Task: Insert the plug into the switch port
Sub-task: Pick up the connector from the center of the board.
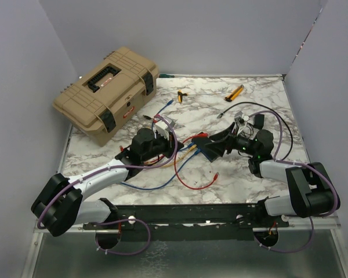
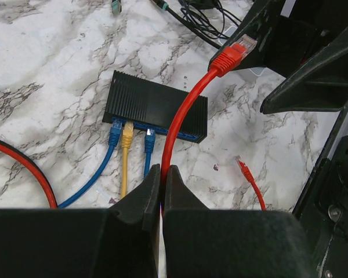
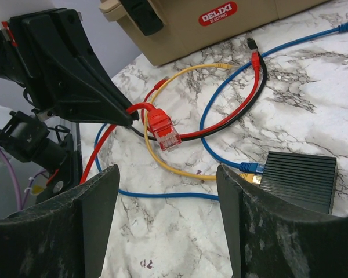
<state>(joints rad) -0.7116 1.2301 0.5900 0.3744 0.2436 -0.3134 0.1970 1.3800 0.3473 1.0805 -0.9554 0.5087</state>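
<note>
My left gripper (image 2: 162,174) is shut on a red cable a short way behind its red plug (image 2: 235,53). The cable arcs up and forward, so the plug hangs in the air above the switch (image 2: 156,107), a flat black ribbed box with a blue port edge. Two blue cables and one yellow cable sit in its ports; a port (image 2: 174,135) to their right looks free. My right gripper (image 3: 167,172) is open with nothing between its fingers. It faces the left gripper, and the plug (image 3: 162,130) hangs just beyond its fingertips. The switch (image 3: 301,179) lies below its fingers.
A tan toolbox (image 1: 107,92) stands at the back left. Loose red, blue, yellow and black cables loop over the marble table (image 1: 249,179) between the arms. Another red plug (image 2: 242,165) lies on the table near the switch. Two yellow-handled tools (image 1: 234,92) lie at the back.
</note>
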